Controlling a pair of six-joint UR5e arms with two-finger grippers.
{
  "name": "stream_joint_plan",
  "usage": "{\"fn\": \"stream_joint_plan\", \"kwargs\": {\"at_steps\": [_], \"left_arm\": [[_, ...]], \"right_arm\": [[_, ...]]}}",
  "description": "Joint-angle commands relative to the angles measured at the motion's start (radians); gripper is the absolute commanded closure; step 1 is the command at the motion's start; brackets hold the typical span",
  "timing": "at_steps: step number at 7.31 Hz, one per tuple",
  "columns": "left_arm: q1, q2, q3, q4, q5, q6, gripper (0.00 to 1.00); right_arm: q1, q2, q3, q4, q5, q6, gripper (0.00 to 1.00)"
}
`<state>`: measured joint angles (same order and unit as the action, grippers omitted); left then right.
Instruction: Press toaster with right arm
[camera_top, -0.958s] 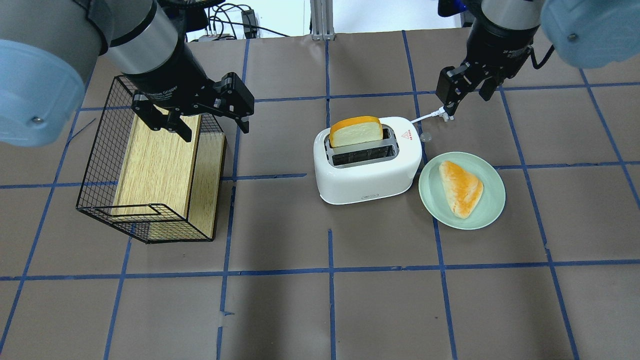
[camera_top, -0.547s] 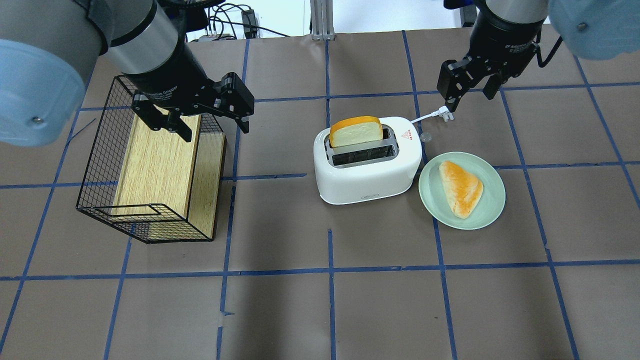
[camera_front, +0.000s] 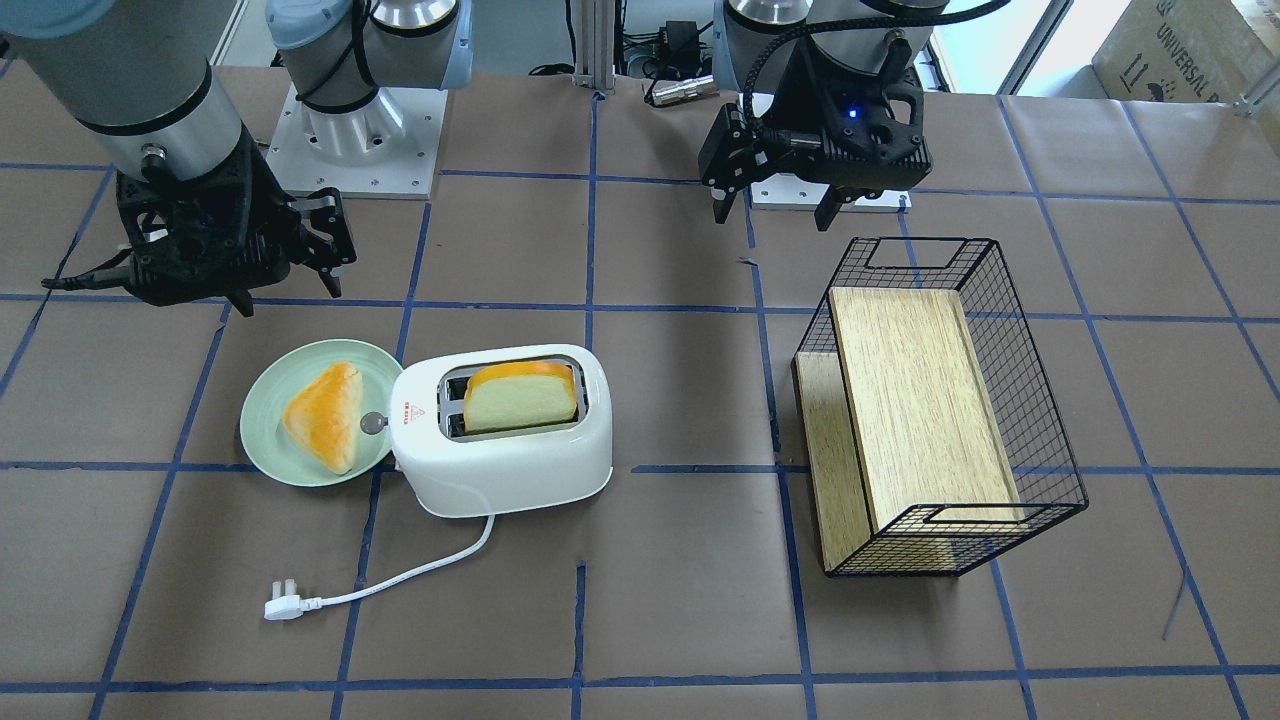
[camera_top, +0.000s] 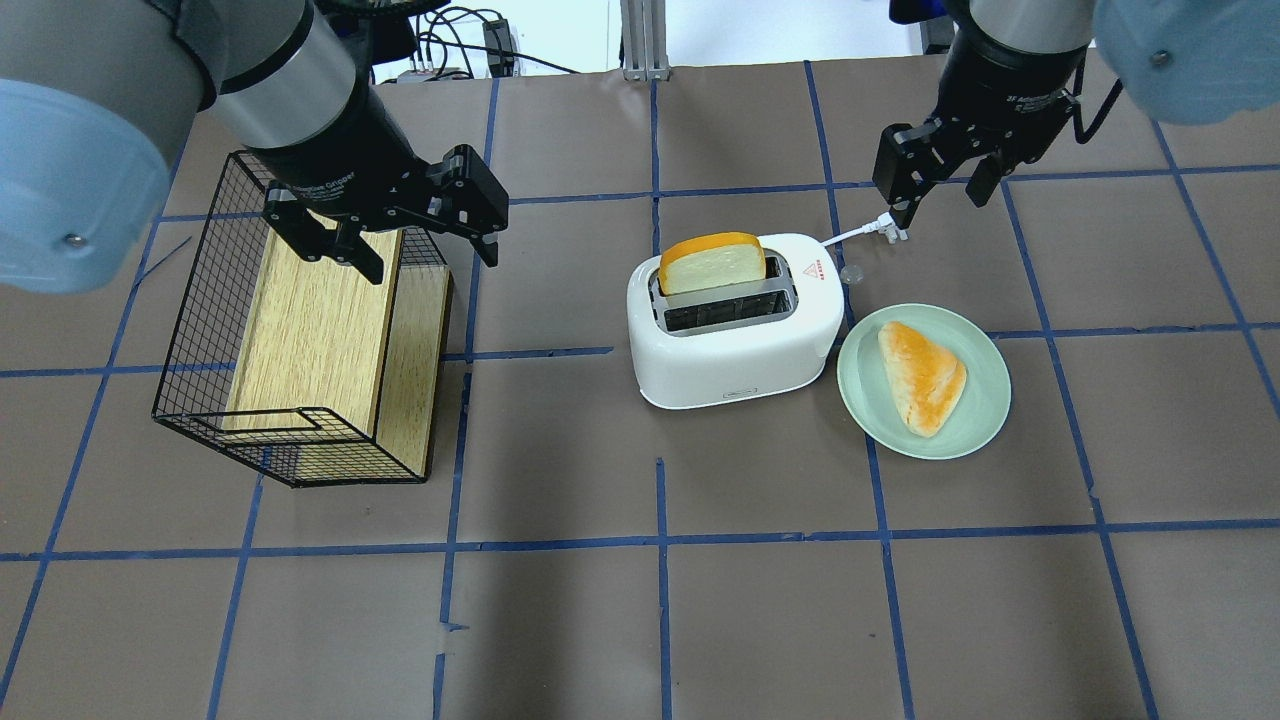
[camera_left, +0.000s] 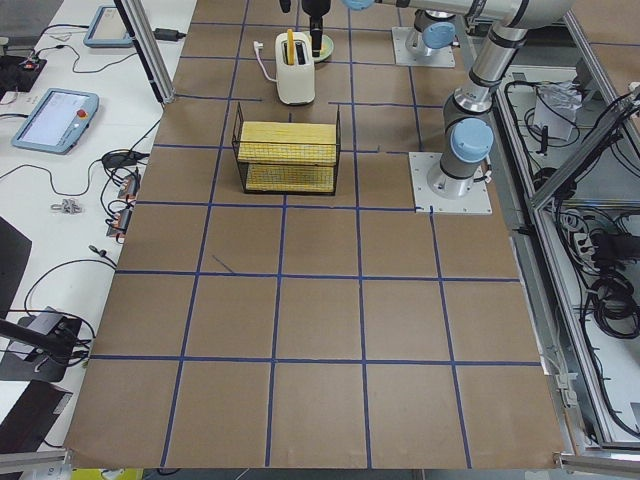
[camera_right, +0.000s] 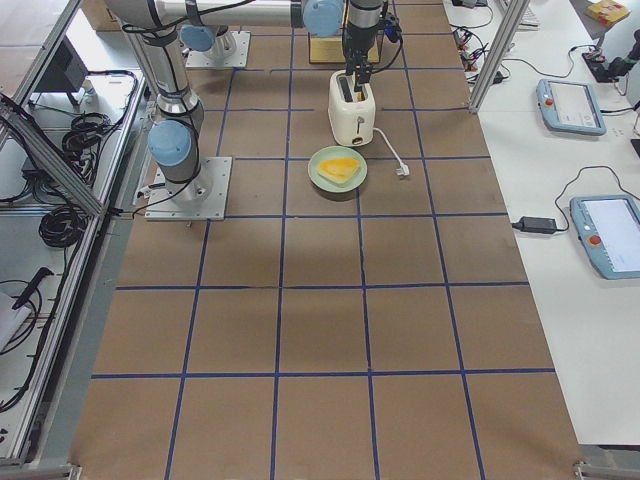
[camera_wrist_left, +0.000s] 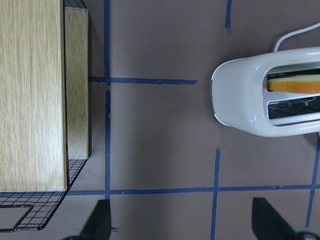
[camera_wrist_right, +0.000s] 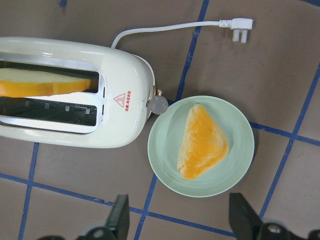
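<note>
The white two-slot toaster stands mid-table, with a bread slice upright in its far slot. Its silver knob faces the plate, and its cord ends in a plug. The toaster also shows in the front view and the right wrist view. My right gripper is open and empty. It hovers high, beyond the knob end and over the plug. It also shows in the front view. My left gripper is open and empty, above the basket's toaster side.
A pale green plate holding a triangular bread piece sits right beside the toaster's knob end. A black wire basket with a wooden board stands to the toaster's left.
My right gripper has shifted slightly up and toward the table's far side. The left arm, toaster and plate have not moved.
</note>
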<state>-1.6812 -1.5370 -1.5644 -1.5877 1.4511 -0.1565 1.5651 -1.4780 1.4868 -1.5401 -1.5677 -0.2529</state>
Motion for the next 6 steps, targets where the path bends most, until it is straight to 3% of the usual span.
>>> {"fn": "stream_joint_plan", "kwargs": {"at_steps": [1,6], "left_arm": [[0.0,0.0,0.0,0.0,0.0,0.0,0.0],[0.0,0.0,0.0,0.0,0.0,0.0,0.0]], "right_arm": [[-0.004,-0.008,-0.003,0.035,-0.002,0.143,0.25],[-0.008,-0.01,-0.006,0.048,-0.005,0.175,0.25]]}}
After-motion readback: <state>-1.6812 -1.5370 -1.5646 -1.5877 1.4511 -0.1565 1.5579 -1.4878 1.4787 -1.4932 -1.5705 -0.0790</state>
